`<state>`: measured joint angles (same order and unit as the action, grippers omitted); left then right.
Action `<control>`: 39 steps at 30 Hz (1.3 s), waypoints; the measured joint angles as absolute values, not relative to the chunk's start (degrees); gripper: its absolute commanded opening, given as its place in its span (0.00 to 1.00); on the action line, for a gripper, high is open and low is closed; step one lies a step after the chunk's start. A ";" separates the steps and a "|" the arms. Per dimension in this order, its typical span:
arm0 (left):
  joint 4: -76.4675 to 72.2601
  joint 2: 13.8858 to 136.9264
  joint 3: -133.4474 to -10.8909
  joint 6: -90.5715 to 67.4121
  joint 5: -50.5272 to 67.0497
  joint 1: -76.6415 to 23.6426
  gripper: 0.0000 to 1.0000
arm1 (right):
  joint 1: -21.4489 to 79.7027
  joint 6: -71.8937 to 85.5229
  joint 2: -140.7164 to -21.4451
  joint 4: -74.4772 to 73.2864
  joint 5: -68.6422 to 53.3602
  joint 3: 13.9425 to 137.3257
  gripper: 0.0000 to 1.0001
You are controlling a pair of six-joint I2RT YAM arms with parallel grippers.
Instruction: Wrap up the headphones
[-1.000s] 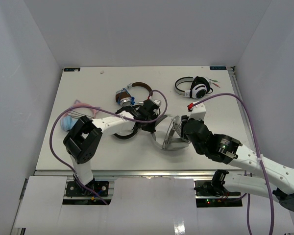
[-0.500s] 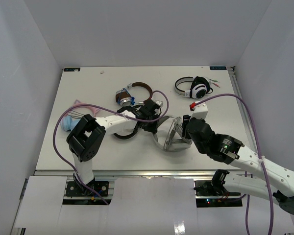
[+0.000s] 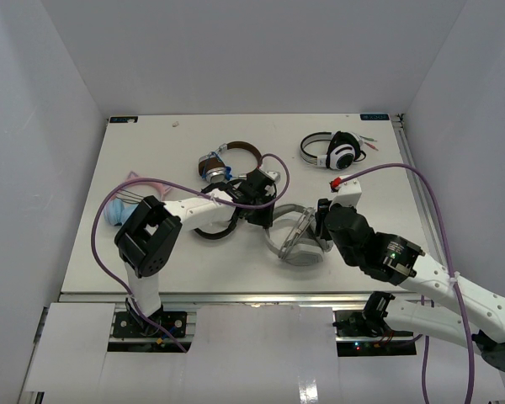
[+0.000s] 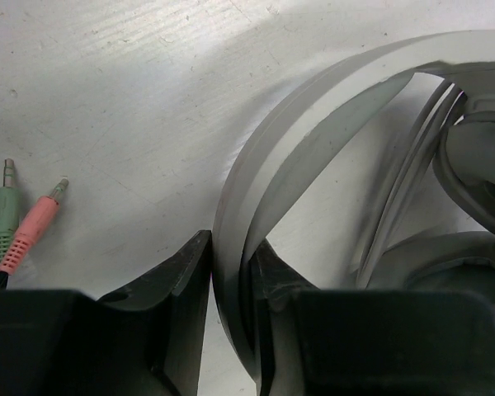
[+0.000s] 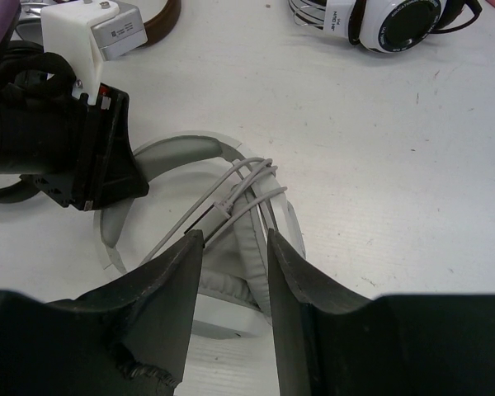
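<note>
The headphones point(image 3: 293, 242) lie in the middle of the table, white band toward the left, grey ear cups toward the right. My left gripper point(image 3: 265, 215) is opening around the wide white band point(image 4: 313, 124), which runs up between its two black fingers in the left wrist view. My right gripper point(image 3: 321, 232) is part open and empty above the folded ear cups; a grey ear cushion point(image 5: 249, 247) shows through the gap between its fingers. The thin grey cable point(image 5: 247, 186) crosses the cups in several strands. The lower cup is partly hidden by my right fingers.
A smaller white pair with black cups point(image 3: 332, 151) lies at the back right. A brown-banded pair point(image 3: 229, 160) lies behind my left gripper, and a black pair point(image 3: 212, 229) lies under my left arm. Pink and green plugs point(image 4: 29, 231) lie left of the band. A blue bundle point(image 3: 116, 212) lies far left.
The headphones have tipped from nearly on edge to flatter, so the band shows as a wide arc. My right gripper has shifted a little right with them. My left gripper stays around the band.
</note>
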<state>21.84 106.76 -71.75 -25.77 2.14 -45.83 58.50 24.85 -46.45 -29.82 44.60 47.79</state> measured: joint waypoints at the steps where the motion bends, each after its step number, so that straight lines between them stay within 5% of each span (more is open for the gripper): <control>1: 21.81 106.76 -71.75 -25.76 2.13 -45.81 0.38 | 58.50 24.84 -46.42 -29.82 44.60 47.79 0.44; 14: 20.92 106.76 -71.75 -25.29 1.90 -45.80 0.55 | 58.46 24.60 -45.73 -29.82 44.62 47.77 0.44; 23: 20.95 106.05 -71.75 -25.03 1.05 -45.75 0.75 | 58.46 24.14 -45.71 -29.82 44.59 47.77 0.44; 29: 21.71 103.51 -71.87 -24.75 -1.01 -45.64 0.97 | 58.22 23.80 -45.71 -29.82 44.49 47.77 0.47; 33: 23.63 101.24 -72.49 -24.65 -2.77 -45.25 0.98 | 58.13 23.53 -45.74 -29.85 43.68 47.77 0.62; 36: 24.96 97.15 -72.85 -24.31 -3.99 -44.86 0.98 | 58.13 23.43 -45.74 -29.85 42.05 47.80 0.90; 39: 25.76 89.53 -72.90 -23.59 -5.04 -44.65 0.98 | 58.13 23.36 -45.74 -29.85 39.91 47.97 0.90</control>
<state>25.76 89.53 -72.90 -23.59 -5.04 -44.65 58.13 23.36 -45.74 -29.85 39.91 47.97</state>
